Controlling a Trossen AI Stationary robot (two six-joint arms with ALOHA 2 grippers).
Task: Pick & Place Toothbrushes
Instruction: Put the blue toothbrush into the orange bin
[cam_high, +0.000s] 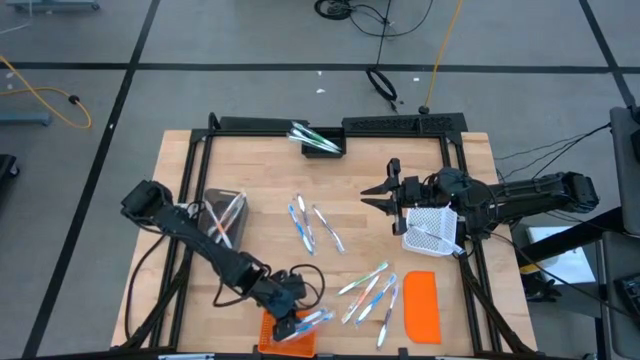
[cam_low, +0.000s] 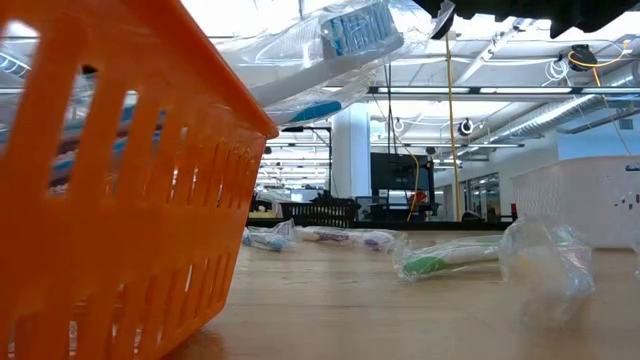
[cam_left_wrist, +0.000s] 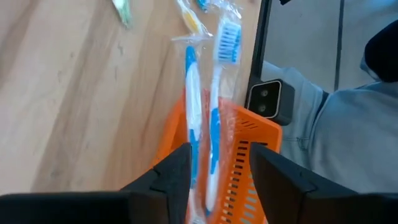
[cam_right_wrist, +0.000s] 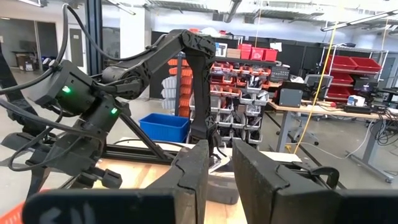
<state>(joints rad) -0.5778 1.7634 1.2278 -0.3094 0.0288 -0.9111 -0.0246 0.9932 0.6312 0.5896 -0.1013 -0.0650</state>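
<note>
Toothbrushes (cam_left_wrist: 202, 118) over the orange basket (cam_high: 285, 335), left hand (cam_left_wrist: 214, 165) spread around them!

Two wrapped blue-and-white brushes lie across the basket rim at the tabletop's (cam_high: 250, 170) near edge, between the parted fingers of that hand; whether it grips them I cannot tell. More wrapped brushes (cam_high: 368, 292) lie scattered mid-tabletop beside the flat orange lid (cam_high: 421, 306). Right hand (cam_high: 382, 197) hovers by the white mesh basket (cam_high: 432, 228), fingers narrowly apart, holding nothing.
</note>
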